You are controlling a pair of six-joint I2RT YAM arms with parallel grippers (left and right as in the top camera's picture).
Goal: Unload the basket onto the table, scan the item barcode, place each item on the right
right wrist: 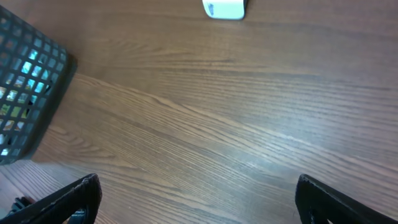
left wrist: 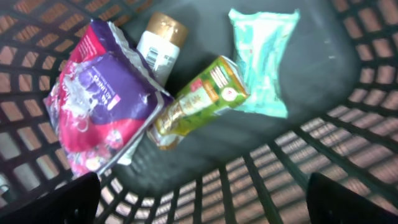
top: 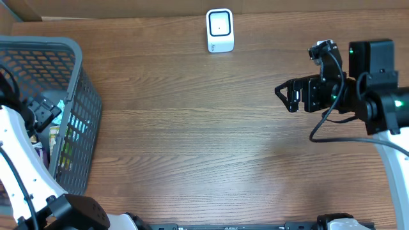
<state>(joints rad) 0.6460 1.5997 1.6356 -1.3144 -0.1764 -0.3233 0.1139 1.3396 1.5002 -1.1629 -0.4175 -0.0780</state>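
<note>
Your left fingers [left wrist: 68,202] are spread wide apart and hold nothing. They hang inside the grey basket [top: 70,76] at the left edge of the overhead frame, above the goods. The right fingers [right wrist: 342,202] are also wide apart and empty, over the bare wooden surface [top: 192,140] at the right of that frame.

The step in hand looks like picking one item out of the basket. I'd go for the green tube [left wrist: 202,99] in the middle of the left wrist frame. It lies on top, slanted, with open floor at its lower right. Turn the wrist so the fingers close across its narrow width, not along its length.

The gold-capped bottle [left wrist: 160,46] at top centre shows what may be a barcode on its white label, but it is tucked partly under the purple packet [left wrist: 102,99] at the left. Reaching for it risks dragging that packet along. The teal packet [left wrist: 264,59] at the upper right lies flat against the floor and will likely be hard to get under.

Keep clear of the basket wall on the way down. Once you've lifted, present the code side to the white scanner [top: 220,30] at the top centre of the overhead frame.

Count: four items in the basket, one basket, one scanner, two pairs of fingers.
</note>
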